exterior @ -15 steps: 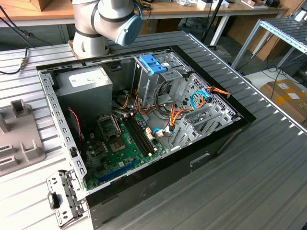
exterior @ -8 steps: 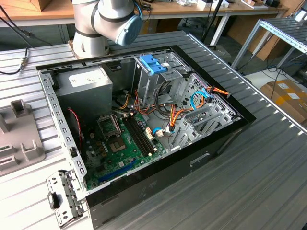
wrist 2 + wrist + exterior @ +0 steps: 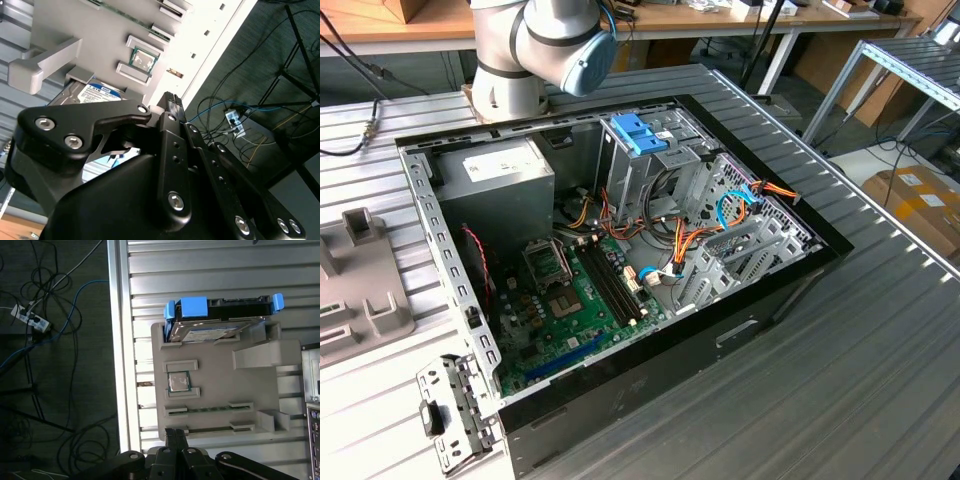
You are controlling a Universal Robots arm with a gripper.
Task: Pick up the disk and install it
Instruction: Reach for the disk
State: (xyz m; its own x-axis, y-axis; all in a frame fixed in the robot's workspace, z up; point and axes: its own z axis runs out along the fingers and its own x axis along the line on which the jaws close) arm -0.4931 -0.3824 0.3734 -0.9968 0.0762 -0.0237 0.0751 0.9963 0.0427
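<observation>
The jaws are being held pressed together, pinching nothing, near one end of a grey fixture (image 3: 220, 385) lying by the bench (image 3: 210, 270) edge. The disk (image 3: 210, 332) is being carried in the fixture's far-end slot, well apart from the jaws, blue rails outward. A processor chip (image 3: 178, 382) is being held in a pocket between them. An open computer case (image 3: 750, 330) is sitting mid-bench.

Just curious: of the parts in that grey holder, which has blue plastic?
The disk, with blue rails and tab along its edge; the square chip and thin strip show none.
</observation>
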